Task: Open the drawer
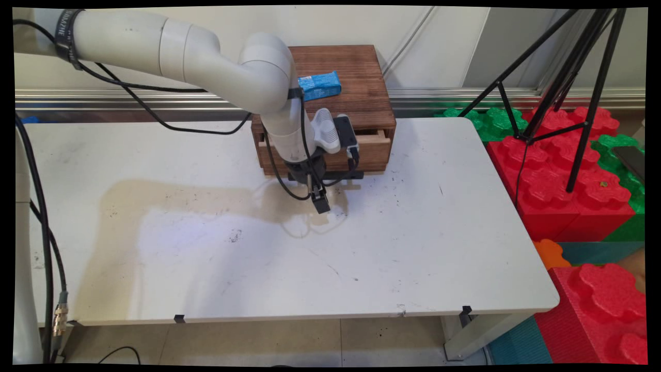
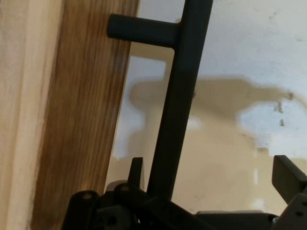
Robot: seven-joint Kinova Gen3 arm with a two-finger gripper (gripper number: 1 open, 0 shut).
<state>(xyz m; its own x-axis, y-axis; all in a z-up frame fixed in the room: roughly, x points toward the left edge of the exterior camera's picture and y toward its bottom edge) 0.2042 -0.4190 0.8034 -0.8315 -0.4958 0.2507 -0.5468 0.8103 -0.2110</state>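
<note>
A dark wooden box (image 1: pixel 356 77) stands at the table's far side, its drawer (image 1: pixel 373 149) pulled out a little. A blue packet (image 1: pixel 320 85) lies on top of the box. My gripper (image 1: pixel 320 200) hangs just in front of the drawer, pointing down at the table. In the hand view the drawer's wooden front (image 2: pixel 81 120) fills the left, and its black bar handle (image 2: pixel 180 96) runs up between my fingers, close to the left fingertip (image 2: pixel 136 167). The gripper (image 2: pixel 211 170) is open, and the right fingertip (image 2: pixel 288 175) stands well clear of the bar.
The white table (image 1: pixel 439 248) stretches wide in front of the box. Black cables (image 1: pixel 46 243) hang down along the left edge. A black tripod (image 1: pixel 568 93) and red and green foam blocks (image 1: pixel 573 191) stand off the table's right side.
</note>
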